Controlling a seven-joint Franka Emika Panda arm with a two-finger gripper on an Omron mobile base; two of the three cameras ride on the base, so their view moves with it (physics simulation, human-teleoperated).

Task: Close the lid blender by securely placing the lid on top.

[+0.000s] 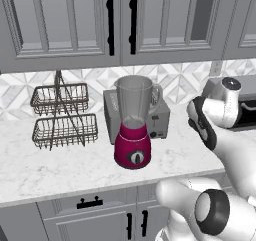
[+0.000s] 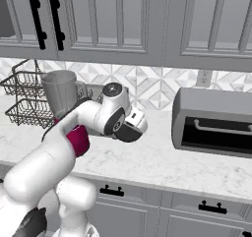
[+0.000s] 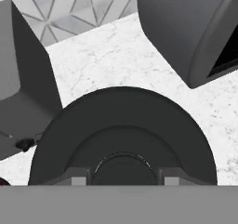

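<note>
marble counter [image 1: 60,165], blender [image 1: 132,125], toaster [image 1: 159,121], basket rack [image 1: 62,116]

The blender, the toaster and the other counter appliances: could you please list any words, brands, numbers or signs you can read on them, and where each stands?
None can be read.
The blender: its magenta base bears a dark dial with no legible marks.
The toaster: plain grey, with small dark controls and no text.
The lid: plain black.
The toaster oven: no label visible.
</note>
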